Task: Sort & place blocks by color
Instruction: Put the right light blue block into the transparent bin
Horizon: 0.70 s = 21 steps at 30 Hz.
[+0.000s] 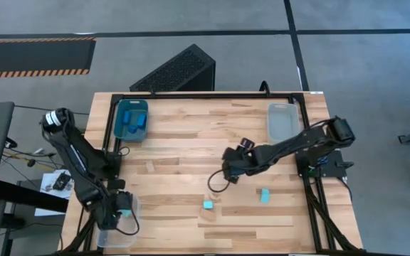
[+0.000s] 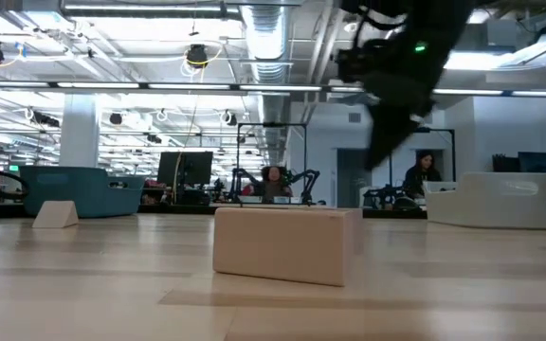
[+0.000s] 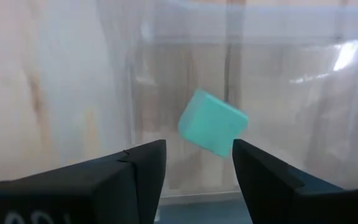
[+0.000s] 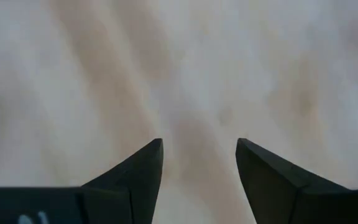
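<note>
Two cyan blocks (image 1: 208, 205) on table (image 1: 191, 142); third (image 3: 212, 122) in clear bin (image 1: 117, 231) beyond left gripper (image 3: 197, 165), fingers apart, empty. Right gripper (image 4: 199, 163) parted, empty. No legible writing.

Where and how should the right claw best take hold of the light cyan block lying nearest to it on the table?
Probably from straight above, closing on two opposite flat side faces. The cyan block lies flat on the table, apart from the other cyan block, so its sides are free. The right claw is open.
</note>
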### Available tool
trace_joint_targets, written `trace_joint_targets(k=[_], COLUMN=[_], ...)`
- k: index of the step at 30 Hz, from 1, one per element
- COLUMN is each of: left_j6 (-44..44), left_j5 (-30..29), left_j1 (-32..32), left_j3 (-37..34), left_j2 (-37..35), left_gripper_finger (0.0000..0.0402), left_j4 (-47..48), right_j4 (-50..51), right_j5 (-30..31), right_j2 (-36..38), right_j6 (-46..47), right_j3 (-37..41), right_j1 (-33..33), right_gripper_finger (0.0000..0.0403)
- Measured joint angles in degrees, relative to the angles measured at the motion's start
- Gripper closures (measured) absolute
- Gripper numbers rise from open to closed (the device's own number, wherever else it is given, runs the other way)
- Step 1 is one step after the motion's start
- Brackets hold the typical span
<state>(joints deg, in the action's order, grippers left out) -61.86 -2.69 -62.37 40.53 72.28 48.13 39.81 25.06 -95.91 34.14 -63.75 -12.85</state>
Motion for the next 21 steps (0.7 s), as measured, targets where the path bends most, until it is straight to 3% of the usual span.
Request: trace_joint_targets(k=[6,12,17,21], left_j6=[4.06,9.79,17.7,24.49], left_j5=[-9.67,-28.31,-44.98,-50.69], left_j1=[0.0,0.0,1.63,6.95], left_j3=[-0.02,-0.02,-0.02,-0.07], left_j2=[-8.53,-16.17,-18.04,-17.93], left_gripper_finger=[0.023,0.023,0.023,0.023], left_j4=[1.59,1.71,1.02,-2.02], right_j4=[7.06,16.31,16.04,15.09], right_j5=[-18.82,-29.39,-33.68,-32.14], right_j2=[4.49,4.68,4.91,5.83], right_j6=[8.34,22.45,33.8,41.82], right_j3=[3.47,7.86,12.47,12.67], right_j1=[-2.18,-9.23,-16.29,-19.6], right_gripper_finger=[0.0177,0.0177,0.0177,0.0177])
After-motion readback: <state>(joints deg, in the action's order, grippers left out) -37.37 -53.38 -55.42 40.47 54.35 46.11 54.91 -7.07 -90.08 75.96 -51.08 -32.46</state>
